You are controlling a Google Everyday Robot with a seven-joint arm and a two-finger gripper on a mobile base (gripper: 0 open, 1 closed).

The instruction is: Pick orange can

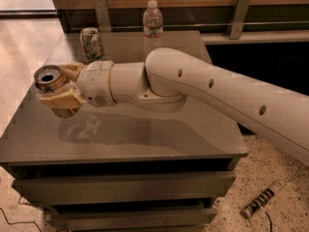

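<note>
One orange can [47, 78] sits between the fingers of the gripper [54, 86], above the left edge of the table [145, 139], about midway along that edge. Long axis near upright but tilted; silver top faces up and leans toward the left edge, dark mouth opening visible. Coppery body mostly masked by the fingers; the lower end shows dark below them. Contact with the tabletop: cannot tell.

Gripper: two tan, blocky fingers [60, 100] closed against opposite sides of the can, one nearer the front edge, one nearer the back. White, smooth, cylindrical arm [217, 95] reaches in from the right, across the table.

Table: grey, flat, slightly glossy top, with slatted tiers below.

Near the back edge:
- white and green can [91, 43], upright, toward the back left corner
- clear plastic water bottle [152, 25], upright, white cap, just right of that can

Both stand well apart from the gripper.
</note>
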